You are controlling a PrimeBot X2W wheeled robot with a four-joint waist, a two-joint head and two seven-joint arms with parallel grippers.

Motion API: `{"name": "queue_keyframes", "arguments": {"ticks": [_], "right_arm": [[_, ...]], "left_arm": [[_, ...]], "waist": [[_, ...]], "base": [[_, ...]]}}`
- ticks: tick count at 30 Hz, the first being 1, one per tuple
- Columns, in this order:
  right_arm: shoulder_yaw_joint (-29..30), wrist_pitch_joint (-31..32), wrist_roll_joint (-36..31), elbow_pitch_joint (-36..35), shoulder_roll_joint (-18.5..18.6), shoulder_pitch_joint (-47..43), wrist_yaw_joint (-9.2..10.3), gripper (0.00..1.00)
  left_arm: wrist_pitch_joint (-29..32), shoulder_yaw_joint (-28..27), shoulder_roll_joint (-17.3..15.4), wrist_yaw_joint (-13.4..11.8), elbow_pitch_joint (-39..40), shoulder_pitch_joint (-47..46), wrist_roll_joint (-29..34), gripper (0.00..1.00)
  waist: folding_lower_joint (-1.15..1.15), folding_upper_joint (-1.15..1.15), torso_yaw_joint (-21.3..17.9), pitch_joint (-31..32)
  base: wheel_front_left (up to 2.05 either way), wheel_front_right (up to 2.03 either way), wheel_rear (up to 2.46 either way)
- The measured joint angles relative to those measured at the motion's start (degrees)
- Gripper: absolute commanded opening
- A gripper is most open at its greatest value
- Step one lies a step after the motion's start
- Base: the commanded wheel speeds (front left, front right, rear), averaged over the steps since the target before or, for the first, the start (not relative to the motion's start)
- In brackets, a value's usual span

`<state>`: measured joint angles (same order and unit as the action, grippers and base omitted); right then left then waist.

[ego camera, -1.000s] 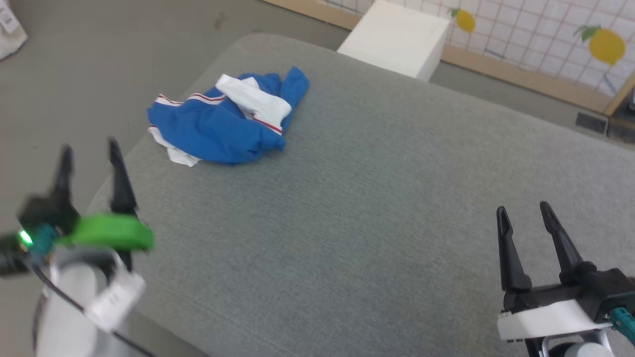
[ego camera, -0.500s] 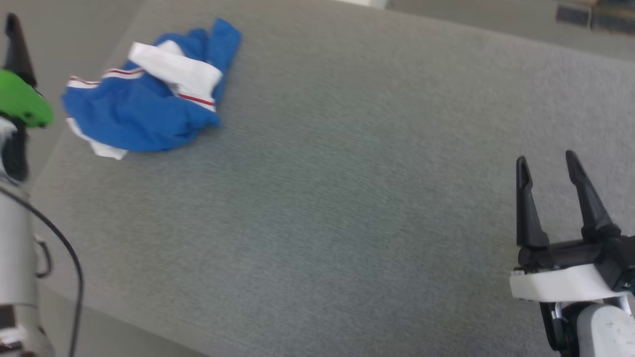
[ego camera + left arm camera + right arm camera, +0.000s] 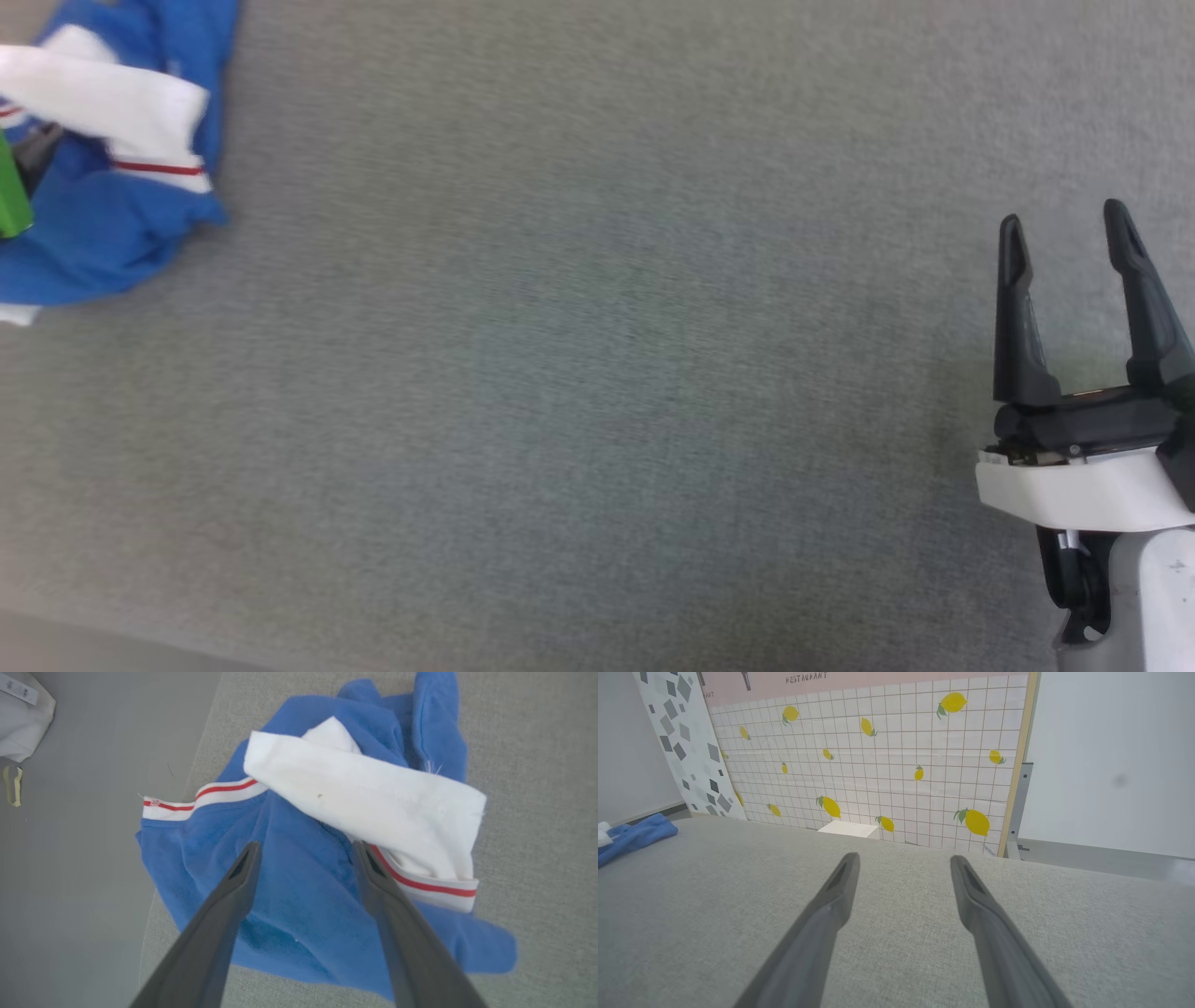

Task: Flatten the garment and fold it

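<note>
tabletop (image 3: 597, 373): grey fabric | shirt (image 3: 103, 243): crumpled heap at far left edge, white sleeve lying across the blue, red-striped trim | right gripper (image 3: 1062, 217): near right, fingers spread, empty, well apart from shirt | left gripper (image 3: 305, 845): fingers spread over shirt's blue part, empty

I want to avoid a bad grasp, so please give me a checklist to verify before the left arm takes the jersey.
1. Left gripper open: ok, fingers apart.
2. Left gripper aimed at the jersey: ok, over its blue body.
3. Jersey flat: not ok, crumpled, white sleeve lying across it.
4. Jersey fully on the gray cushion: not ok, one corner passes the edge.
5. Right gripper free: ok, open over bare cushion.
</note>
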<state>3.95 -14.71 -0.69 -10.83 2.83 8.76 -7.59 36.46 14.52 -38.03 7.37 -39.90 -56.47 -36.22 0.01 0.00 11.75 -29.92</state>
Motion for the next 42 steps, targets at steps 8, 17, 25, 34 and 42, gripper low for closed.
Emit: {"name": "queue_keyframes", "arguments": {"ticks": [8,17,25,34,42], "right_arm": [[0.68,0.0,-1.35,-1.03,0.01,0.59,0.0,1.0],[0.09,0.0,-1.91,-0.51,0.01,0.66,0.0,1.0],[-1.31,0.0,-0.54,1.85,0.01,0.19,0.0,1.0],[-1.65,0.0,2.4,3.86,0.02,-3.11,0.0,1.0],[-1.44,0.0,4.47,4.55,0.0,-4.32,0.0,1.0]], "left_arm": [[9.93,7.11,-6.37,0.0,-0.6,-0.87,-7.77,1.0],[7.57,13.68,-7.59,0.0,-0.31,-1.4,-9.44,0.0],[0.66,21.21,-9.81,0.01,3.53,-4.75,-9.57,0.0],[0.38,32.71,-11.06,0.1,17.73,-8.83,-9.94,0.0],[0.78,41.1,-8.49,0.11,28.73,-13.48,-12.93,0.0]], "waist": [[-0.01,0.0,-3.94,-6.33],[0.0,0.0,-4.13,-6.45],[-0.01,0.0,-3.23,0.18],[-0.01,0.0,-3.07,8.91],[-0.02,0.0,-4.96,15.2]], "base": [[0.0,0.0,0.0],[0.0,0.0,0.0],[0.0,0.0,0.0],[0.0,0.0,0.0],[0.0,0.0,0.0]]}}
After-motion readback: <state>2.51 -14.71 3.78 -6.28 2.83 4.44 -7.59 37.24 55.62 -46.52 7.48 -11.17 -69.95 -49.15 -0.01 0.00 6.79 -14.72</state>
